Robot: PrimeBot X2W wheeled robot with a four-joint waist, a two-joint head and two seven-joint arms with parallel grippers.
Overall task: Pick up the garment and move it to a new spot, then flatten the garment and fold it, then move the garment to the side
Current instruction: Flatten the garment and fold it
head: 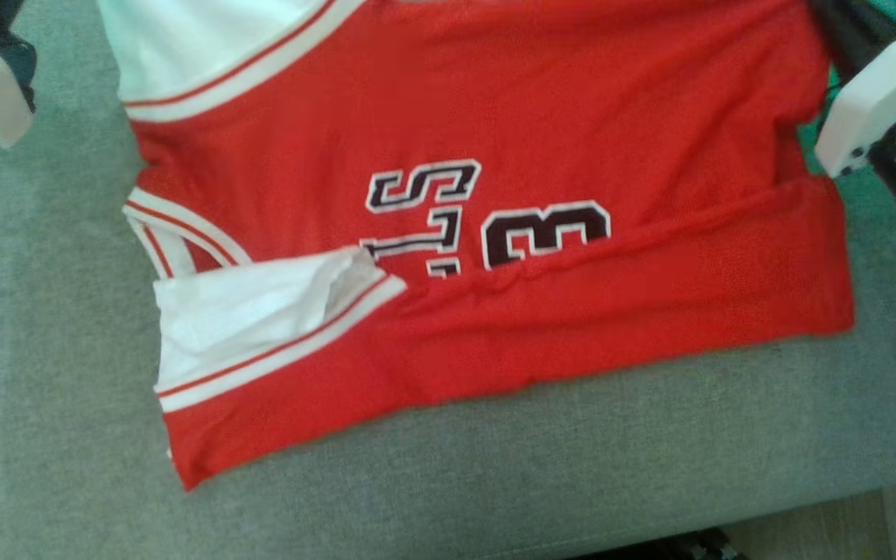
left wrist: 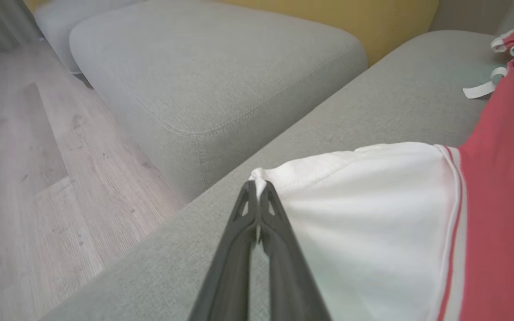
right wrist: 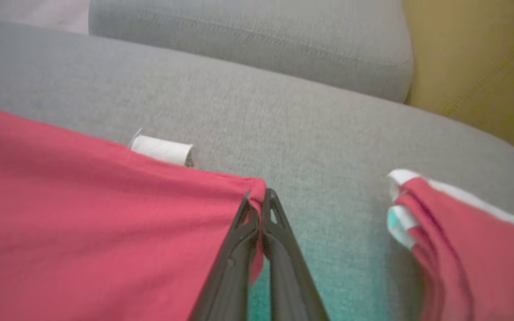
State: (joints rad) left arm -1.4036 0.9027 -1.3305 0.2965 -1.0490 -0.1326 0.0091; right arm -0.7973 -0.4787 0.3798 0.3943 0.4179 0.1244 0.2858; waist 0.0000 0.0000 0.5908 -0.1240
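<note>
Low over the sofa [head: 43,350], left tool [left wrist: 257,189] grips the jersey [head: 572,117] by a white corner, right tool [right wrist: 259,198] by a red one.

The jersey [head: 572,93] is red with white panels and black, white-edged lettering. The sofa [head: 43,350] is grey.

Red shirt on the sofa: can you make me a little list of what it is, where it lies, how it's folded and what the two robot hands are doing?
garment: red sleeveless jersey with white trim
lying on: grey fabric sofa cushion
fold: near edge turned up over the rest, hiding part of the dark lettering
left gripper: shut on a white corner of the jersey
right gripper: shut on a red corner of the jersey
beside the sofa: pale wooden floor
</note>
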